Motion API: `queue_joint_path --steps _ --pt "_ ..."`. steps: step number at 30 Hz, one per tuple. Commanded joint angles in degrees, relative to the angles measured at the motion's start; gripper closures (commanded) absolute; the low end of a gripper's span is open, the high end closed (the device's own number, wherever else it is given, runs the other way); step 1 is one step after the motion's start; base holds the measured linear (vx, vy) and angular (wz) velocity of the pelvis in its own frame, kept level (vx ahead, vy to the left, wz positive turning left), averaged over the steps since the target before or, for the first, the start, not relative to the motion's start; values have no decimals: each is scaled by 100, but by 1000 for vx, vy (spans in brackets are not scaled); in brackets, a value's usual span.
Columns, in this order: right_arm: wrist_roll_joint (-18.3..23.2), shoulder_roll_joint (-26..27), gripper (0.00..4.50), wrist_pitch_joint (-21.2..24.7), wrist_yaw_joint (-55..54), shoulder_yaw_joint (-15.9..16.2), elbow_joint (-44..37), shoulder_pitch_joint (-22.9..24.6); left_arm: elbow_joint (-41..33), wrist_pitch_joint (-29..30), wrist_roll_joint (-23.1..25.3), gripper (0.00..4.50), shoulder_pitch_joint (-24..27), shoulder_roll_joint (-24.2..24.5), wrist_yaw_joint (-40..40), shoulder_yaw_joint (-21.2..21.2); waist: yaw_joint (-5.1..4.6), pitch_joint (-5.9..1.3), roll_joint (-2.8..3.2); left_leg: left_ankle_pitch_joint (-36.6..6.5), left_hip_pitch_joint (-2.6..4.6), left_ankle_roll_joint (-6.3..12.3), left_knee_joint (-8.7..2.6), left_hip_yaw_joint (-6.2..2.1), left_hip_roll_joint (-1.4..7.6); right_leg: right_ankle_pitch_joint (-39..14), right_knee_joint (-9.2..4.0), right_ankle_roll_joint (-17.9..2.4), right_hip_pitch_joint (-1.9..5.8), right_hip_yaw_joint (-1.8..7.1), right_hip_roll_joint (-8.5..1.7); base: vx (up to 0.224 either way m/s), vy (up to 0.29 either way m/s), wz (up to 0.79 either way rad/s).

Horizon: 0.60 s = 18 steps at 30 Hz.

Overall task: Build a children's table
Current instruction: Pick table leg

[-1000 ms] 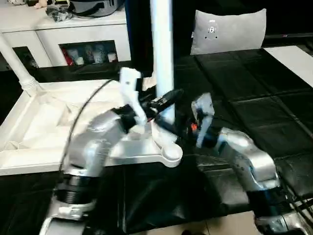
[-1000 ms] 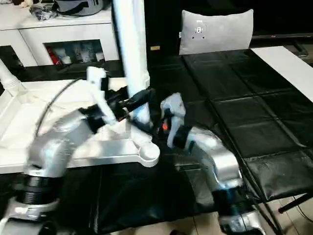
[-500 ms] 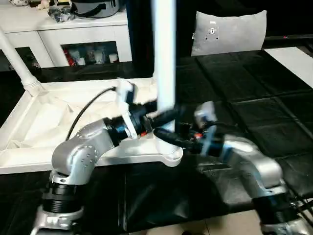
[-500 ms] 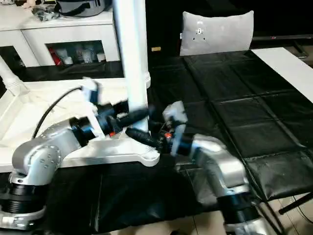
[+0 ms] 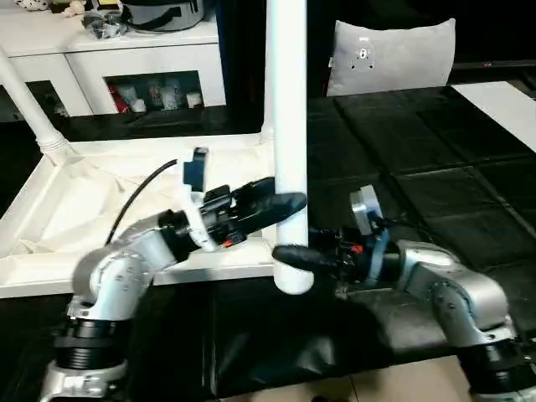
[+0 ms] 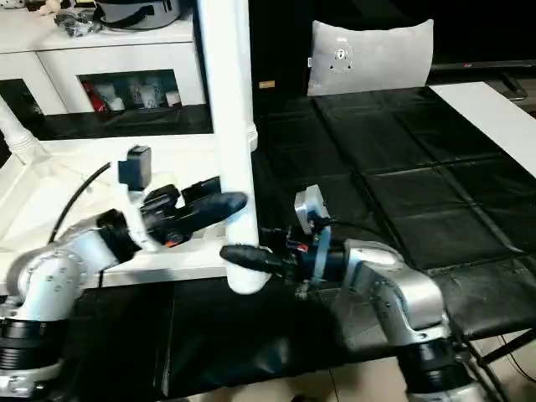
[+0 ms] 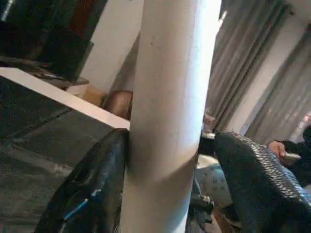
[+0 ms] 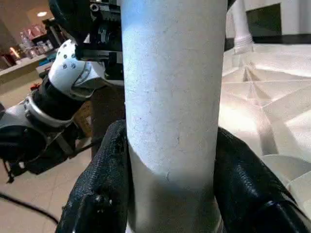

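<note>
The white tabletop (image 5: 84, 209) lies upside down, ribbed side up. A white leg (image 5: 287, 126) stands upright with its lower end at the tabletop's near right corner. My left gripper (image 5: 289, 202) is around this leg from the left; in the left wrist view (image 7: 172, 141) one finger (image 7: 92, 189) touches it and the other finger (image 7: 252, 179) stands apart, so it is open. Lower down, my right gripper (image 5: 289, 257) is shut on the same leg (image 8: 172, 73), both pads pressed against it (image 8: 172, 133). Another leg (image 5: 25, 96) rises from the far left corner.
A grey cushion (image 5: 392, 52) stands at the back right on the black padded mat (image 5: 419, 167). White cabinets (image 5: 126, 63) line the back left. A white board (image 5: 502, 100) lies at the far right. A person's hand (image 7: 284, 150) shows in the left wrist view.
The upright leg has come forward in front of the near right corner. My right gripper has swung in and closed on its lower part. My left gripper has levelled out and loosened around the leg.
</note>
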Motion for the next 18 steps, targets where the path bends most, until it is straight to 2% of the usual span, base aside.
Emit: queue_joint_path --steps 1,6,9,11,17,18 --pt "81 -53 258 27 -10 8 -95 5 26 11 111 160 -25 50 -159 -164 18 -447 -44 -318 -74 391 -398 100 47 -2177 -414 15 450 355 -317 0 0 0" --pt "73 -56 258 42 0 25 -94 0 44 4 115 213 -22 36 -154 -161 21 -452 -47 -311 -76 371 -393 103 44 -2195 -411 16 456 350 -321 0 0 0" --pt "55 -54 258 49 9 25 -94 -7 79 -30 140 223 -17 51 -127 -193 23 -444 -47 -374 -71 371 -393 108 37 -2296 -436 48 450 340 -321 0 0 0" --pt "38 -55 258 40 12 24 -86 -11 101 -53 157 251 -15 52 -120 -202 19 -447 -51 -369 -74 370 -394 105 42 -2273 -431 50 451 340 -318 0 0 0" --pt "18 -67 258 10 7 31 -80 -13 128 -96 205 263 -5 20 -108 -181 24 -450 -53 -323 -81 374 -393 103 42 -2235 -423 53 453 345 -320 0 0 0" --pt "-110 -61 258 -113 -58 53 -51 -18 144 -132 217 263 -2 -7 -62 -157 22 -451 -61 -310 -82 372 -392 103 42 -2225 -421 52 452 344 -320 0 0 0"
